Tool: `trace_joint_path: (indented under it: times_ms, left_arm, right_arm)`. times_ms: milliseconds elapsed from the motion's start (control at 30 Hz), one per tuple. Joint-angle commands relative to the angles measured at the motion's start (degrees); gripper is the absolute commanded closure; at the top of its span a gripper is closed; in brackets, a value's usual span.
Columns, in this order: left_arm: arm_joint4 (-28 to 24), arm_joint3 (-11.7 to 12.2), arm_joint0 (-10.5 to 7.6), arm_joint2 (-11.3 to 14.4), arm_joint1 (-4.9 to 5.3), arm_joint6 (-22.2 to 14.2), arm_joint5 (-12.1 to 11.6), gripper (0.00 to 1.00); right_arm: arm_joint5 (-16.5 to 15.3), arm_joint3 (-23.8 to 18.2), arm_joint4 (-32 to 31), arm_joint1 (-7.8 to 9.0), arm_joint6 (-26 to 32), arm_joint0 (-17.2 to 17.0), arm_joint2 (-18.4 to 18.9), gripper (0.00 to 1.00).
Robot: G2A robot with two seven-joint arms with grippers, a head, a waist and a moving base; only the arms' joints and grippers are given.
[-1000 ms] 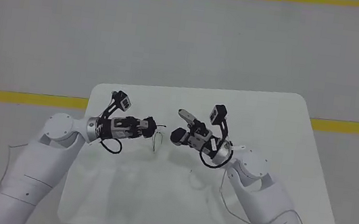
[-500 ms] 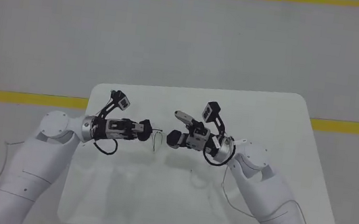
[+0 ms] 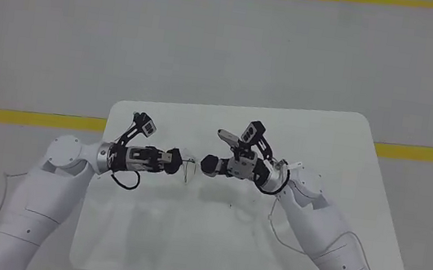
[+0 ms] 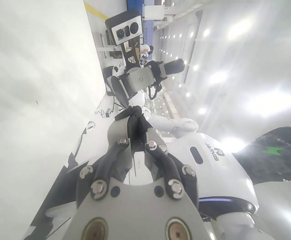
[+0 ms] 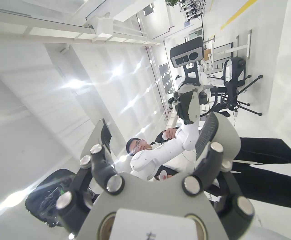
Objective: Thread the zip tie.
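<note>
- The zip tie (image 3: 187,167) is pinched right at the tip of the left gripper (image 3: 179,161), whose fingers are squeezed together on it. It hangs above the middle of the white table (image 3: 346,152), not lying on it.
- The right gripper (image 3: 211,150) sits just beside the tie on the other side, facing the left one. Its fingers are spread wide with nothing in them, and it's close to the tie but not touching it.
- From the top, the tie is a very thin dark strand. Its long axis runs roughly crosswise to the left gripper's fingers, trailing from the tip toward the robot's side of the table. Honestly too thin to tell which end is the head.
- In the left wrist view, the zip tie (image 4: 134,113) can barely be seen at the clamped fingertips. The left gripper (image 4: 136,121) has smooth grey fingers (image 4: 116,134) with dark ribbed pads inside.
- The right wrist view shows the right gripper (image 5: 156,134) with the same build: grey metal fingers, black ridged pads (image 5: 205,134), round bolts at the joints.
</note>
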Motion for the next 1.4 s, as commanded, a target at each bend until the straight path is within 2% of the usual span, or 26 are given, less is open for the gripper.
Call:
trace_joint_path:
  times_ms: [0,133,300,667,933,1133,1300,1367]
  left_arm:
    - [0.02,0.0,-0.01,0.0,0.0,0.03,0.0,1.0]
    - [0.02,0.0,-0.01,0.0,0.0,0.03,0.0,1.0]
    - [0.02,0.0,-0.01,0.0,0.0,0.03,0.0,1.0]
    - [0.02,0.0,-0.01,0.0,0.0,0.03,0.0,1.0]
    - [0.02,0.0,-0.01,0.0,0.0,0.03,0.0,1.0]
    - [0.02,0.0,-0.01,0.0,0.0,0.03,0.0,1.0]
    - [0.02,0.0,-0.01,0.0,0.0,0.03,0.0,1.0]
    - [0.02,0.0,-0.01,0.0,0.0,0.03,0.0,1.0]
  right_arm:
    - [-0.12,0.61,-0.19,-0.1,-0.02,0.36,-0.49,0.57]
    - [-0.45,2.11,-0.42,-0.35,-0.11,0.96,-1.61,0.65]
    - [-0.24,3.6,0.22,-0.57,0.29,1.07,-2.58,0.7]
    - [0.59,4.12,-1.02,-0.36,3.27,1.03,-3.37,0.71]
    - [0.55,4.3,-1.2,-0.39,3.74,1.06,-4.1,0.88]
    - [0.36,4.46,-0.95,-0.49,3.74,1.23,-4.55,0.83]
    - [0.08,4.7,-0.61,-0.54,3.75,1.27,-4.77,0.85]
    - [-0.04,4.7,-0.51,-0.57,3.74,1.26,-4.86,0.82]
